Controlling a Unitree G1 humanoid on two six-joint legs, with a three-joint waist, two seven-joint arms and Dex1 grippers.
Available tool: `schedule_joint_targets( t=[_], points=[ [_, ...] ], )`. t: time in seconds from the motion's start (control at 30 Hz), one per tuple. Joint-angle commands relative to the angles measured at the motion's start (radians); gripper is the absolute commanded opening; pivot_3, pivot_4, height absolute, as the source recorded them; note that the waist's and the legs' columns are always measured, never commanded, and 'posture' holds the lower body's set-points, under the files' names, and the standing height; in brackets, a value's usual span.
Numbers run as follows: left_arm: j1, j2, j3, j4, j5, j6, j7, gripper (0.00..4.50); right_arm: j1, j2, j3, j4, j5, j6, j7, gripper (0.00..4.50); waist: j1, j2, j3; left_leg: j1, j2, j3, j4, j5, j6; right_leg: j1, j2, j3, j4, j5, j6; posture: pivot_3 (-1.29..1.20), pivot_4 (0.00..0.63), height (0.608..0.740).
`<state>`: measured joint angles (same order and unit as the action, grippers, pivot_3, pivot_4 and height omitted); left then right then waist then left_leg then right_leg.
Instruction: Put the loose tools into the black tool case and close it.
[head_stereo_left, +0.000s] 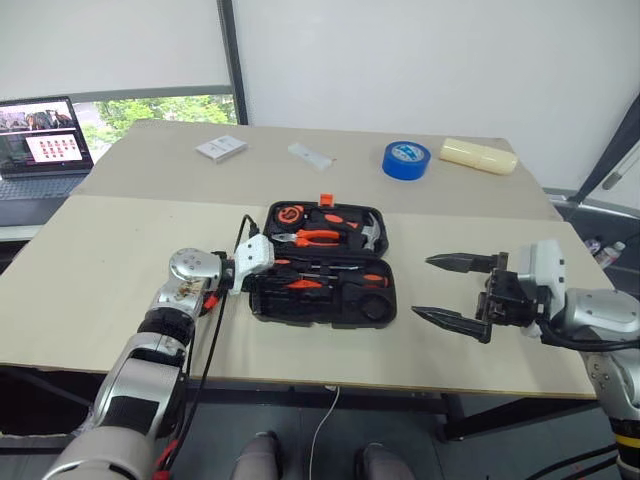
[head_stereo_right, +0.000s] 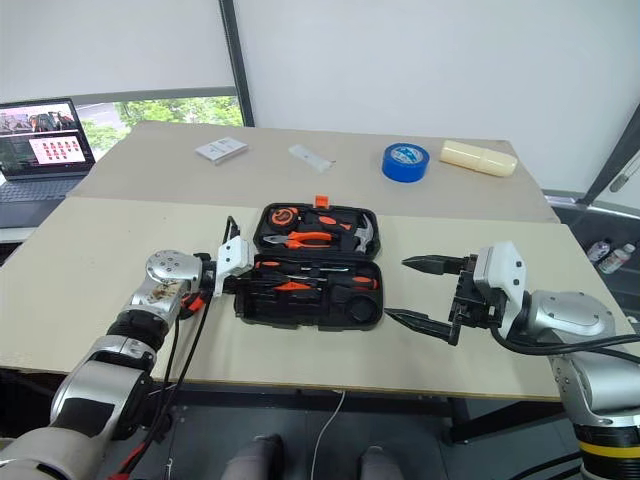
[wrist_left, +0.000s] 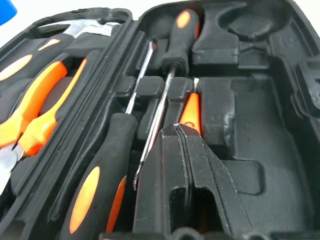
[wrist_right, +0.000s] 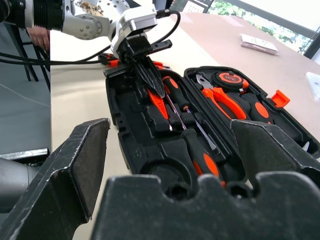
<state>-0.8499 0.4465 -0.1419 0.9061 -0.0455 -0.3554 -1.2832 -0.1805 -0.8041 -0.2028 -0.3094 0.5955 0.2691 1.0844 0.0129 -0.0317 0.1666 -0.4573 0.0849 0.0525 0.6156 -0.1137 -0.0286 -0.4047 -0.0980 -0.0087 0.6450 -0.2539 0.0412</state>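
The right pincer hovered over the desk beside the case, fingers wide apart and empty. The left pincer, fingers pressed together, reached into the near half of the open black tool case, its tips beside the slim orange tester screwdriver. Two black-and-orange screwdrivers lay in slots alongside. Farther back sat a blue tape roll.
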Motion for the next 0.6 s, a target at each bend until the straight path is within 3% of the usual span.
schedule_joint_targets(
  t=[0.03,0.17,0.4,0.43,0.47,0.6],
  points=[
    [0.036,-0.004,-0.041,0.020,0.074,0.018,0.072,0.04,0.001,0.004,-0.032,-0.024,0.021,-0.002,-0.009,4.50,0.001,0.003,-0.002,0.001,0.000,0.000,0.000,0.000,0.000,0.001,0.000,0.000,0.000,0.000,0.000,0.00,0.150,0.740],
    [0.054,-0.002,-0.051,0.005,0.088,0.039,0.106,0.04,0.000,0.011,-0.025,-0.023,0.020,-0.002,-0.013,4.50,0.002,0.009,-0.005,0.004,0.000,0.000,0.000,0.000,0.000,0.004,0.000,0.000,0.000,-0.002,0.003,0.00,0.150,0.740],
    [0.171,0.041,0.137,-0.192,-0.164,0.087,0.018,0.04,0.001,0.021,-0.020,-0.008,0.015,-0.012,-0.004,4.50,-0.010,0.010,-0.006,0.012,0.000,0.000,-0.002,-0.004,-0.006,0.011,0.000,0.001,-0.002,-0.006,-0.004,0.00,0.150,0.740],
    [0.190,0.051,0.183,-0.239,-0.222,0.120,0.019,0.54,0.004,0.023,-0.021,-0.006,0.014,-0.015,-0.002,4.50,-0.012,0.009,-0.005,0.012,0.000,0.000,-0.003,0.000,-0.001,0.010,0.000,0.001,-0.001,-0.005,-0.002,0.00,0.150,0.740],
    [0.204,0.056,0.212,-0.274,-0.259,0.146,0.022,0.71,0.006,0.024,-0.021,-0.006,0.014,-0.017,0.000,4.50,-0.014,0.009,-0.005,0.012,0.000,0.000,-0.004,0.000,0.000,0.010,0.000,0.001,-0.001,-0.003,0.001,0.00,0.150,0.740],
    [0.354,0.131,0.353,-0.536,-0.395,0.326,0.108,2.21,0.017,0.052,-0.022,0.006,-0.001,-0.063,0.004,4.50,-0.020,0.007,-0.004,0.010,0.001,0.000,-0.007,0.000,0.000,0.005,0.002,0.002,0.001,-0.004,-0.002,0.00,0.150,0.740]
  ],
)
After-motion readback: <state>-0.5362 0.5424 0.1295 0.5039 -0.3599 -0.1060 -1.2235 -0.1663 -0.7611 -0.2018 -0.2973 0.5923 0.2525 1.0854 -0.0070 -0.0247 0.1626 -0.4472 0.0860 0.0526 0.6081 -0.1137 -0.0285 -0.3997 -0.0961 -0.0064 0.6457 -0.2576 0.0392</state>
